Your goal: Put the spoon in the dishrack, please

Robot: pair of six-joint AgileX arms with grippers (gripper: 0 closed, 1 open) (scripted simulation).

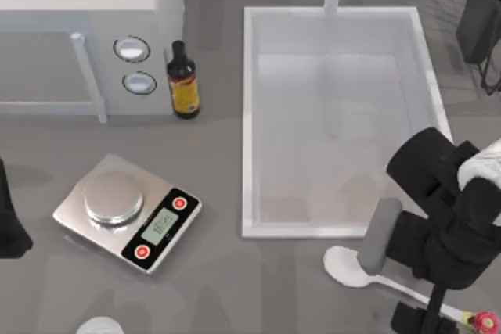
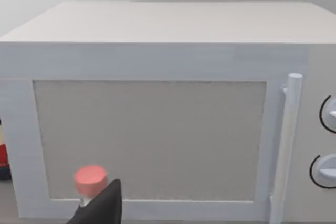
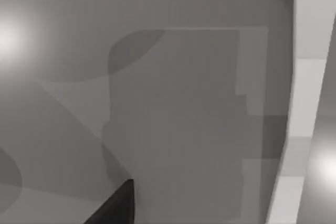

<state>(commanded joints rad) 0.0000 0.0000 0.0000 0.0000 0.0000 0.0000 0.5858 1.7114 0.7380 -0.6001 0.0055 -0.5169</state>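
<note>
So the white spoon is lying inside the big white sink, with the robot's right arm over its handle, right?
Not quite. The spoon lies on the grey table, just outside the sink's near edge, not inside it. The top view shows this. The rest holds: the right arm is over the spoon's handle, near the table's right side.

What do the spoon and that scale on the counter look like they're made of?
The spoon looks like glossy white plastic or ceramic, plain and smooth, with a pink-red knob. The scale looks like brushed metal, grey with a soft sheen on its round platter. Being rendered, both are guesses.
</note>
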